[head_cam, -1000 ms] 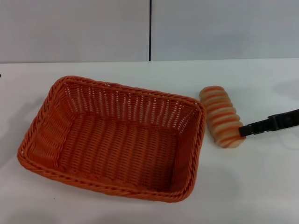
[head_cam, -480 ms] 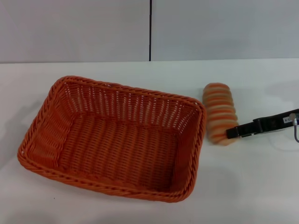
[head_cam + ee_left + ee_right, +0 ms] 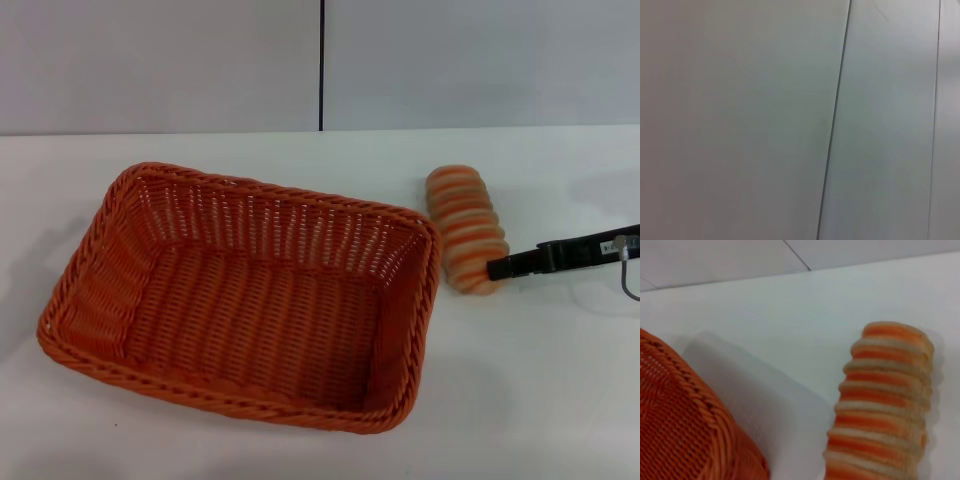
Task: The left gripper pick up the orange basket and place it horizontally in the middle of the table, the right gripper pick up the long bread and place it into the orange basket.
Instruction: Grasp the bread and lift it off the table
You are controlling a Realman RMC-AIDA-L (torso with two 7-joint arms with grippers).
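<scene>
Since a second ago the long bread (image 3: 466, 229) has turned a little and slid toward the far side of the bench (image 3: 540, 400), and the right gripper (image 3: 493, 268) has shifted along with it.

Nearest the robot, the orange basket (image 3: 240, 290) sits flat on the white bench, left of centre, its long side running across and slightly skewed, with nothing inside. Just beyond its right end lies the striped loaf, close to the braided rim but apart from it, as the right wrist view (image 3: 882, 405) also shows. The right gripper reaches in from the right edge as a thin black bar whose tip touches the near end of the loaf; I cannot tell whether it is open or closed. The left gripper is out of view. Farthest back stands a grey panelled wall (image 3: 160, 60).
</scene>
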